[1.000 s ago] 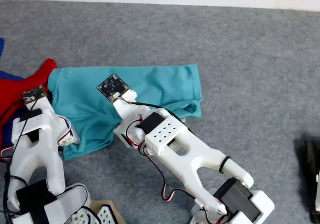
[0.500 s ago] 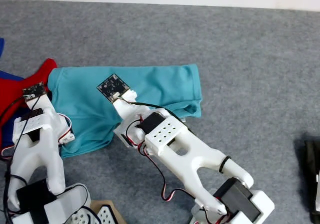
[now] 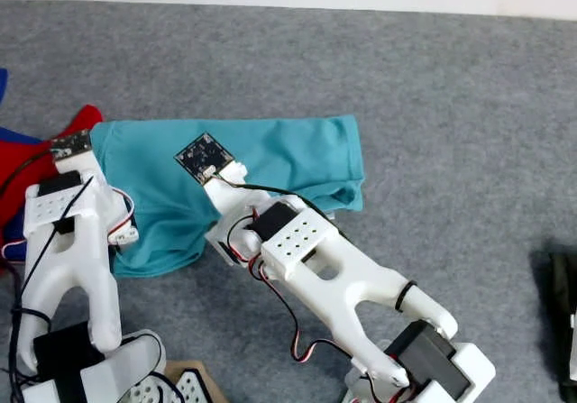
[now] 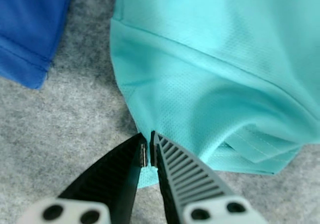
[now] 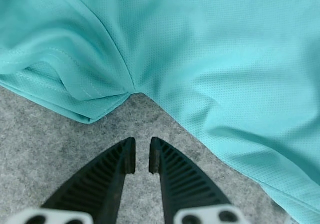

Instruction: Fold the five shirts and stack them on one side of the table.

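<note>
**Item: teal shirt** (image 3: pixel 279 155). It lies left of centre on the grey felt-like surface (image 3: pixel 451 105), spread crosswise. A fold runs along its right end, and its near-left corner is drawn into loose ridges.

**Material and handling (judged):** Thin, fine-mesh knit, light and limp. It will drape and bunch rather than hold a crease, and a single layer may slip from a shallow pinch. It is not fragile. The felt should drag on it a little when it is pulled.

**Where to take hold (judged):** The stitched hems and seams, where the cloth is doubled. For a square fold, two corners of one edge should be taken together.

**Left hand** (image 4: pixel 149 154): at the shirt's near-left edge, fingers drawn together and clamped on a small tuck of the hem.

**Right hand** (image 5: pixel 141 156): low over bare surface just beside the shirt's near edge, by a notch between two folds. Its fingers stand a narrow gap apart and grip nothing.

**Neighbouring stock:** A red shirt (image 3: pixel 22 164) lies at the teal shirt's left end. A blue shirt (image 4: pixel 30 23) lies just beside it.

**Markings:** No brand, label or print is readable on any of the garments.
</note>
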